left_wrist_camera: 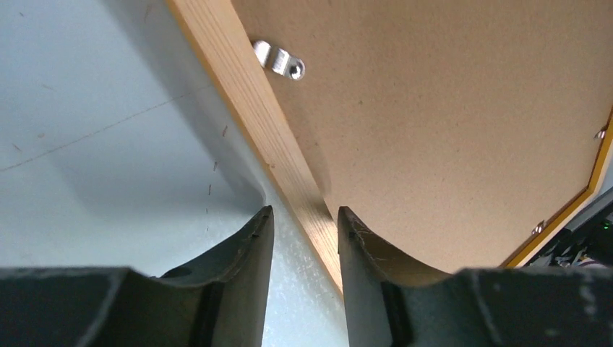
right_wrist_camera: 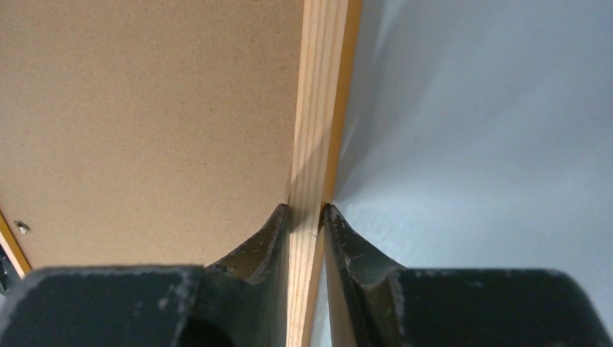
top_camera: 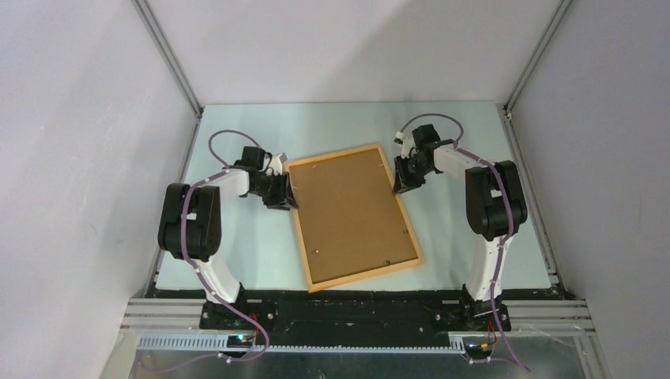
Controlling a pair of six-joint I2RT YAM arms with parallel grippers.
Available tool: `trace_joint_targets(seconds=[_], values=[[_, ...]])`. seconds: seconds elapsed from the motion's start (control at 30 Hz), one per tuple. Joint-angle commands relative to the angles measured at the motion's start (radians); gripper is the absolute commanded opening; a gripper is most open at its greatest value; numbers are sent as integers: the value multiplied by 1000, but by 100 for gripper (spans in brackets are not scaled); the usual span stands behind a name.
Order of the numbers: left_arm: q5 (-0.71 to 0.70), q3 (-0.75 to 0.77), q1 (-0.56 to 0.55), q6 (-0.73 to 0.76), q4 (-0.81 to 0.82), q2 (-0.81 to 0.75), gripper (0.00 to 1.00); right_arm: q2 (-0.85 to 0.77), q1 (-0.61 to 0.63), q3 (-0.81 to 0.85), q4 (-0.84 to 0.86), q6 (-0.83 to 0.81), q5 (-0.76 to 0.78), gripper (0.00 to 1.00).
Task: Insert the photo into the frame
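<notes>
Top external view, frame [top_camera: 365, 275] lies back-up with brown backing board [top_camera: 348, 213] seated inside. Right gripper [right_wrist_camera: 306, 207] pinches the right rail, while left gripper [left_wrist_camera: 305, 211] straddles the left rail, fingers narrowly apart.

No text, label, brand, number or sign that I can read in any view. The frame [top_camera: 365, 275] lies back-up, with bare wood rails and no print. Its brown backing board [top_camera: 348, 213] is plain, no stamp or sticker legible. The metal clip [left_wrist_camera: 279, 61] has no marking I can make out. The tabletop [top_camera: 237, 253] has nothing written on it either.
</notes>
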Motion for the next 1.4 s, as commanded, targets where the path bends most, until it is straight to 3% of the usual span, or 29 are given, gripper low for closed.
trace_joint_targets(seconds=[0.0,0.47,1.37], values=[[-18,61,6,42,-27,3,45,-77,-7,-70,-62,0,-29,4],[-69,186,5,37,-86,77,67,-148,-9,-197,-12,64,-64,2],[-346,317,-137,-78,-113,134,63,-158,-30,-196,-6,46,-85,4]])
